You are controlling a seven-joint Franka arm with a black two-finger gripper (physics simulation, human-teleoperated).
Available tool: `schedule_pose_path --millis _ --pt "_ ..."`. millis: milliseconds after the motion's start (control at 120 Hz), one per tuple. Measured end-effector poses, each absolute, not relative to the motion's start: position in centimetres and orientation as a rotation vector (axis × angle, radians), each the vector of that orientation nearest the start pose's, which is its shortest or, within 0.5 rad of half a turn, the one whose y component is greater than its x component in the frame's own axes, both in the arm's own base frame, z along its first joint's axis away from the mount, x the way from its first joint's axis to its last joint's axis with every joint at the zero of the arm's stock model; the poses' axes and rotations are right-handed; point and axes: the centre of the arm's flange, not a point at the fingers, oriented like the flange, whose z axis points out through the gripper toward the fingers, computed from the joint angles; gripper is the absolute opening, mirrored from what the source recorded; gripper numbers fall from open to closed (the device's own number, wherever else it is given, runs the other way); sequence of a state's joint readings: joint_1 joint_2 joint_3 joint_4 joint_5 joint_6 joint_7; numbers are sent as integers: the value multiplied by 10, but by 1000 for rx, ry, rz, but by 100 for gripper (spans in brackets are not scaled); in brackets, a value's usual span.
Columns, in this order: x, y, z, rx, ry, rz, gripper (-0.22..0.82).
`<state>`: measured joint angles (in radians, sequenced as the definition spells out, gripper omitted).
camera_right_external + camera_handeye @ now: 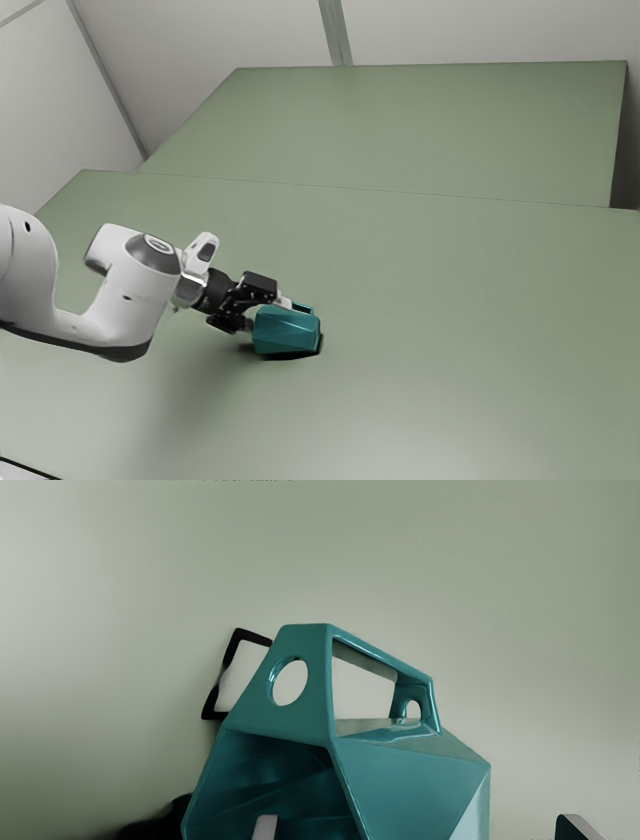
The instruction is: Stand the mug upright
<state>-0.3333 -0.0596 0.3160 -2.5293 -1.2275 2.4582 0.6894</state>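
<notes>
The glossy teal, many-sided ceramic-looking mug (287,332) lies on its side on the matte green table (450,330), so it is not upright. Its open mouth (280,785) faces the gripper, and its angular teal handle (302,640), pierced by round holes, shows along one side of the body.

The black two-finger gripper (266,314) is at the mug's mouth end, on the exterior view's left of it, with the white arm (140,290) reaching in from farther out on that side. Its jaws stand open, wide apart. In the wrist view one fingertip (266,827) overlaps the mug's mouth; whether it is inside or just in front, I cannot tell. The other fingertip (575,827) stands out past the mug's outer side, with a gap between them, so the mug is not gripped. A dark shadow (212,702) falls on the table beside the mug's handle.
</notes>
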Motion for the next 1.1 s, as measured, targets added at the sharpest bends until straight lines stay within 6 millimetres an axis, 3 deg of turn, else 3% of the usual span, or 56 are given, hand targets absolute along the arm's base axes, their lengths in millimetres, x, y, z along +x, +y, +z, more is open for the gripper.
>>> schedule_pose_path --millis 392,1100 --pt "453 -15 288 2376 238 331 59" --pt "451 -16 284 2370 131 397 11"
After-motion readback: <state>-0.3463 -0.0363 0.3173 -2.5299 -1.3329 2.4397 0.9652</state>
